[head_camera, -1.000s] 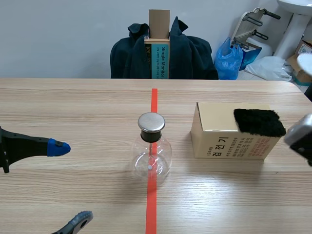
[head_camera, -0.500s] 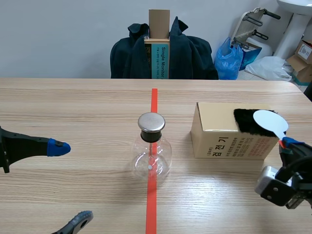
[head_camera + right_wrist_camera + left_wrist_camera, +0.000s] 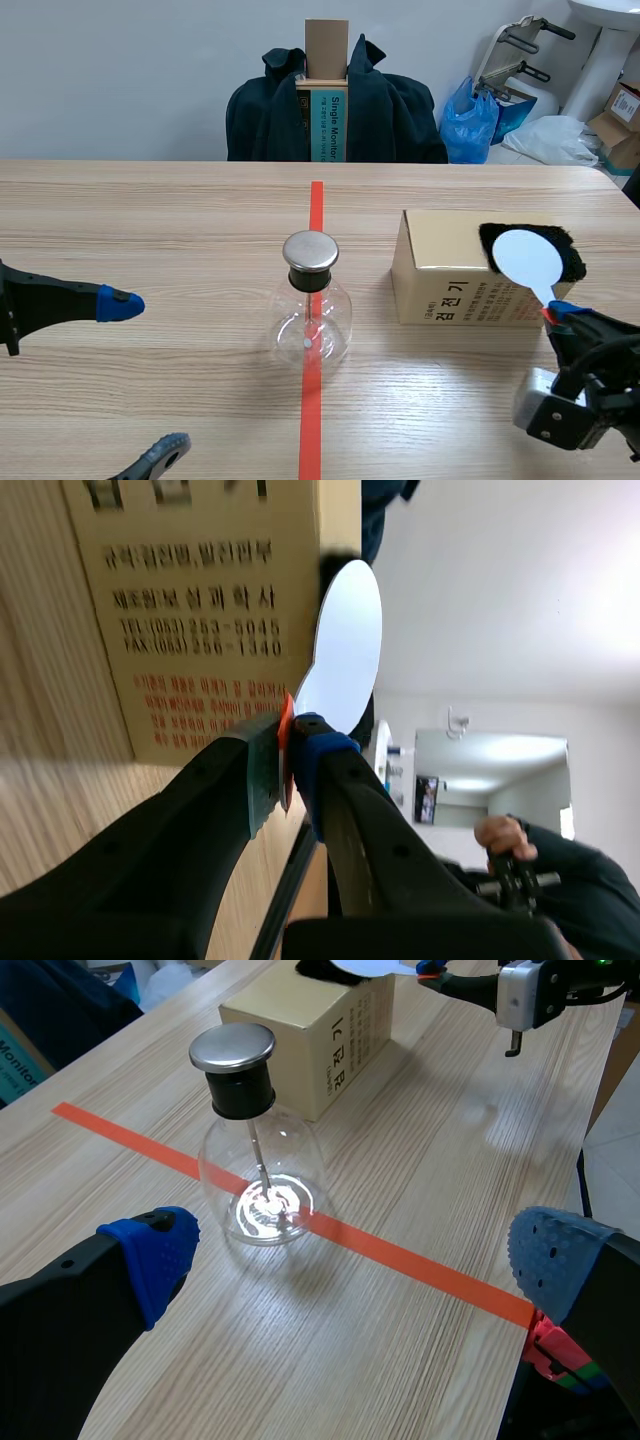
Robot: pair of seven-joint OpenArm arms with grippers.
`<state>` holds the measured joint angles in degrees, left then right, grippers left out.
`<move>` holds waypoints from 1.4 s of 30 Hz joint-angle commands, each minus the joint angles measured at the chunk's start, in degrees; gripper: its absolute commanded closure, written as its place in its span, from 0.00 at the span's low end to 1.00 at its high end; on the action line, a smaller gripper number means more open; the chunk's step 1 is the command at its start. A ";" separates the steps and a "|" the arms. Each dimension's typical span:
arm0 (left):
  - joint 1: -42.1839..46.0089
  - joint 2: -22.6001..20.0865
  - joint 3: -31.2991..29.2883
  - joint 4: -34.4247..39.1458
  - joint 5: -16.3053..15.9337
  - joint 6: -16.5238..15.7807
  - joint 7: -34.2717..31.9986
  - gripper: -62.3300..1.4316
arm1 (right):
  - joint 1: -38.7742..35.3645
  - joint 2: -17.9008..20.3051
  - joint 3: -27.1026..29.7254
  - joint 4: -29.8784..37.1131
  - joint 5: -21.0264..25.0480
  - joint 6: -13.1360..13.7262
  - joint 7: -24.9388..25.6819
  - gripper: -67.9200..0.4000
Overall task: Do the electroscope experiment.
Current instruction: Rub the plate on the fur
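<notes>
The electroscope (image 3: pixel 310 300), a round glass flask with a black neck and a flat metal cap (image 3: pixel 232 1048), stands on the red tape line. To its right a cardboard box (image 3: pixel 450 275) carries a black fur pad (image 3: pixel 572 255) on its top right corner. My right gripper (image 3: pixel 562 312) is low at the box's right end, shut on the orange handle of a white disc (image 3: pixel 528 258) that stands up in front of the fur. In the right wrist view the white disc (image 3: pixel 348 645) rises past the box (image 3: pixel 190 610). My left gripper (image 3: pixel 352 1260) stays open, left of the flask (image 3: pixel 258 1170).
Behind the table's far edge, a chair draped in a dark coat (image 3: pixel 390 110) holds an upright carton (image 3: pixel 326 90). Bags and boxes (image 3: pixel 480 120) lie at the back right. Bare wooden table (image 3: pixel 150 220) stretches to the left and in front of the flask.
My right arm has come down from the right edge with the white disc, then shifted left and lower so that the disc stands before the fur. The left arm has kept still.
</notes>
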<state>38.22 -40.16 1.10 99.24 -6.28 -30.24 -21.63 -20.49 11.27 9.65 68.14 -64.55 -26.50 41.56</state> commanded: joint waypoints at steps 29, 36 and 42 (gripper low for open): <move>-0.31 0.48 0.46 0.20 -0.79 0.07 1.75 0.00 | 3.02 -0.02 -0.79 1.18 -1.86 -2.19 -17.94 0.98; -0.28 0.48 0.46 0.20 -0.79 0.07 1.75 0.00 | 3.02 -0.83 -1.70 1.18 -2.34 -2.54 -7.56 0.98; -0.31 0.48 0.46 0.20 -0.79 0.07 1.75 0.00 | 2.84 -0.72 -0.52 1.18 -3.69 -3.48 -18.99 0.98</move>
<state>38.22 -40.16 1.13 99.20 -6.31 -30.11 -19.11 -17.98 9.15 8.54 68.20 -68.14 -29.54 20.34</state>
